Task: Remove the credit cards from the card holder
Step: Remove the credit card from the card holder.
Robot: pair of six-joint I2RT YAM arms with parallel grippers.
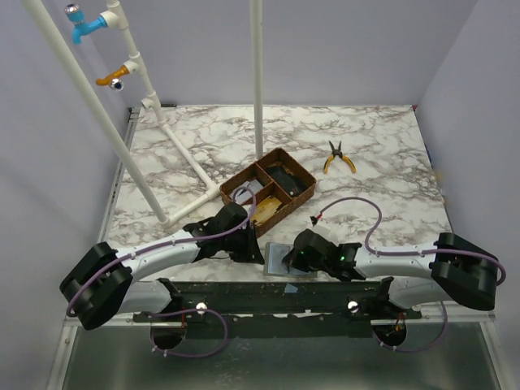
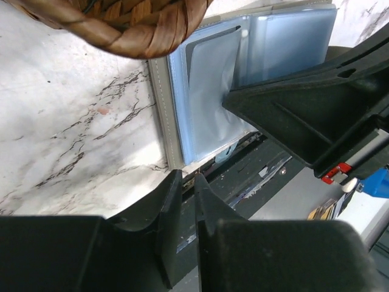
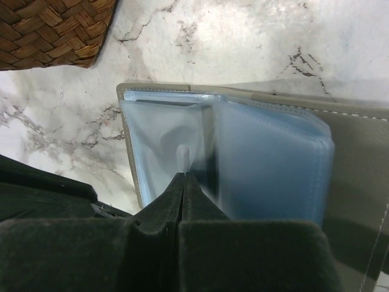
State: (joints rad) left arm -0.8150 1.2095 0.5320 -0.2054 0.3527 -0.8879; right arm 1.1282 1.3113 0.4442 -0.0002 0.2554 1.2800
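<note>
The grey card holder [image 1: 279, 260] lies open at the table's front edge, its pale blue clear sleeves [image 3: 267, 164] facing up. A whitish credit card [image 3: 155, 131] shows through the left sleeve [image 2: 209, 91]. My right gripper [image 3: 185, 176] is shut, its tips pressed onto that sleeve; I cannot make out whether anything is pinched. My left gripper [image 2: 187, 177] hovers near the holder's near left corner [image 2: 173, 155] with its jaws a narrow slit apart. Nothing shows in the slit, and the tips are clear of the holder's edge.
A brown woven three-compartment tray [image 1: 268, 188] stands just behind the holder. Yellow-handled pliers [image 1: 339, 157] lie at the back right. A white pipe frame [image 1: 175, 146] crosses the left side. A black rail [image 1: 276, 296] runs along the front edge, and a cable [image 1: 357, 203] loops right.
</note>
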